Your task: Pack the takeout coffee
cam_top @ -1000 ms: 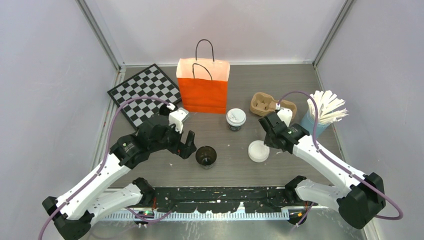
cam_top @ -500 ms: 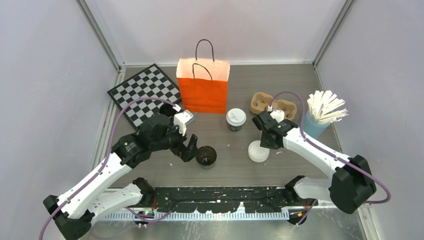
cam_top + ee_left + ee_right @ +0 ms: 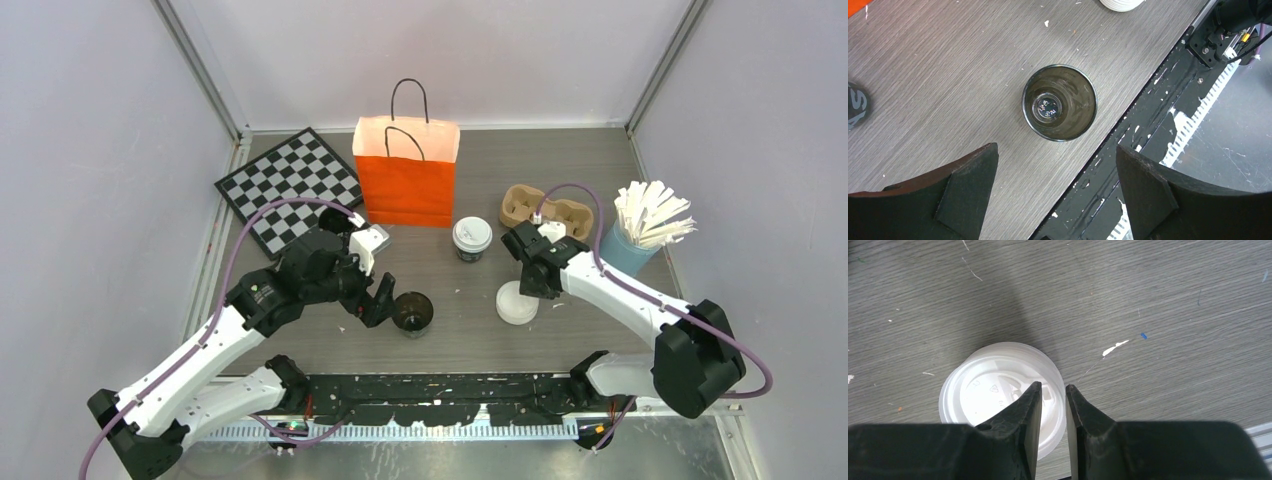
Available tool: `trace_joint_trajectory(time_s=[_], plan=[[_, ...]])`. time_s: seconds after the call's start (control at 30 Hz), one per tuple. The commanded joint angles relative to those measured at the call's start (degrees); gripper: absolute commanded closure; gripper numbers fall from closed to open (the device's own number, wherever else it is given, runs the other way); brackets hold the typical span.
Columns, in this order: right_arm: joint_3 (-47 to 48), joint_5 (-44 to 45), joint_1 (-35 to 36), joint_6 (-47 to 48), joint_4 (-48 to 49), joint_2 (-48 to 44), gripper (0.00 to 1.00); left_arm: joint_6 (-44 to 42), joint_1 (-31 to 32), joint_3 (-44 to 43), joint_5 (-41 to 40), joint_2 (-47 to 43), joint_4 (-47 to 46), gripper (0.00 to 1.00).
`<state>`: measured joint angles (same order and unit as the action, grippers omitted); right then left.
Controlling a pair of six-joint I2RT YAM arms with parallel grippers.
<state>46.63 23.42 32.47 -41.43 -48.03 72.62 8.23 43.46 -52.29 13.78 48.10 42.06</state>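
On the grey wood-grain table [image 3: 600, 170], the takeout coffee [image 3: 472, 238], a small paper cup with a round white plastic sip lid, stands upright just beside the front right corner of the upright orange paper bag [image 3: 407, 175]. Neither arm touches it.

The left gripper [image 3: 1055, 150] has its jaws spread wide and grips nothing. It hangs over the lidless black cup [image 3: 1059, 102], which stands free beyond the fingertips. The right gripper [image 3: 1052, 387] has its jaws parted by only a narrow slit, with nothing clamped between them that I can see. It sits over the loose white plastic lid [image 3: 1000, 395] lying flat on the table.

Both arms are lined up on things the job seems to use. A close now would catch the black cup or the loose lid. A push forward could knock the coffee cup over and spill it. The bag is light paper and could topple if bumped during the drop-in, and its black cord handles may snag a finger.

The tabletop is scuffed and flecked with white chips, and a black rail with worn paint runs along its near edge. Pale lilac walls with metal corner posts close the space in. Also on the table are a chequered board [image 3: 290, 185], a brown cardboard cup carrier [image 3: 545, 207] and a blue cup of white sticks [image 3: 640, 228].
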Motion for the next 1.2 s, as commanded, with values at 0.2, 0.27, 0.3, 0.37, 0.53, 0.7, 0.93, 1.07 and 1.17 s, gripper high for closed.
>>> trace_joint_trajectory(time_s=[0.2,0.27,0.3,0.37,0.53,0.7,0.93,1.07,1.17], plan=[[0.96,1.65,-0.69,0.24,0.3,1.59,0.78,-1.51,0.22,0.01,1.11,-0.98,-0.19,0.12],[0.9,1.78,-0.74,0.29,0.5,1.12,0.84,-1.55,0.22,0.0,1.16,-0.87,-0.2,0.12],[0.87,1.86,-0.7,0.34,0.54,0.9,0.85,-1.63,0.22,-0.04,1.12,-0.82,-0.16,0.12],[1.17,1.97,-0.66,0.6,0.11,0.64,0.85,-1.64,0.22,-0.03,1.07,-0.74,-0.16,0.11],[2.13,1.61,-0.7,1.13,-0.42,0.47,0.81,-1.78,0.22,-0.08,1.16,-0.68,-0.39,0.12],[2.24,2.11,-0.7,1.35,-0.31,0.85,0.85,-1.9,0.22,-0.18,1.14,-0.21,-0.31,0.12],[2.88,1.68,-0.65,1.97,-0.22,-0.12,0.99,-1.9,0.22,-0.27,1.16,0.16,-0.21,0.12],[3.71,1.39,-0.51,1.91,-0.8,-0.66,0.91,-1.98,0.22,-0.27,1.05,0.27,-0.18,0.12],[3.81,1.15,-0.5,1.89,-0.94,-0.86,0.9,-1.99,0.22,-0.25,1.07,0.25,-0.12,0.12]])
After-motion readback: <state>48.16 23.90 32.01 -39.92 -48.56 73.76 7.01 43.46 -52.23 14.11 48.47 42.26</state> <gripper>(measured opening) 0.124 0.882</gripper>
